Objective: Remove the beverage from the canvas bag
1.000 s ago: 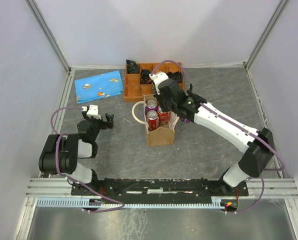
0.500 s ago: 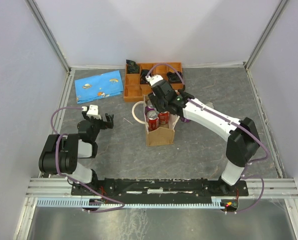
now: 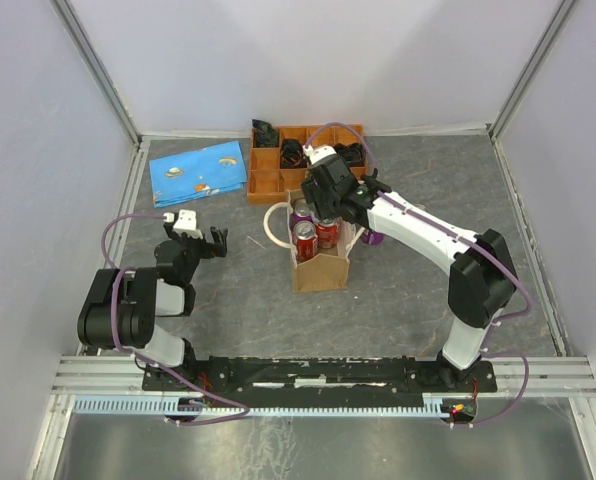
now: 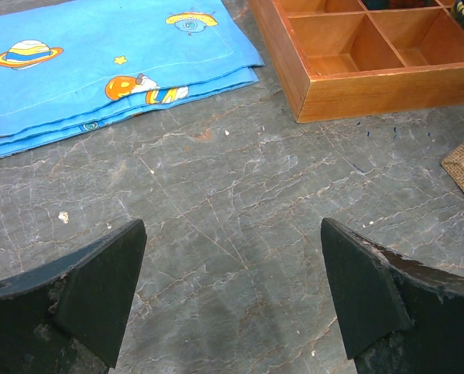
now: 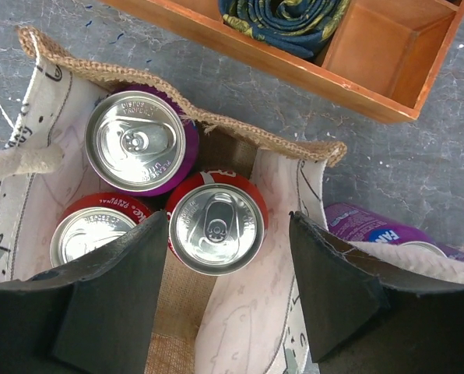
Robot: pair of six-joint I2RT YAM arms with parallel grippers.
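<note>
The bag point(image 3: 321, 270) is stood upright on the table point(image 3: 408, 290), just in front of the tray point(image 3: 268, 183). Three cans are packed inside: a purple can point(image 5: 142, 140) on the tray side, a red can point(image 5: 216, 224) touching it, and a second red can point(image 5: 92, 230) partly hidden by a finger. The right gripper point(image 5: 228, 222) is held over the bag's mouth, its fingers spread to either side of the first red can with nothing pinched. A rope handle point(image 5: 22, 160) is draped at the bag's left edge. Another purple can point(image 5: 372, 226) is laid outside, against the bag's right wall. The left gripper point(image 4: 232, 234) is held well apart over bare table, near a blue cloth point(image 4: 100, 70), fingers spread.
</note>
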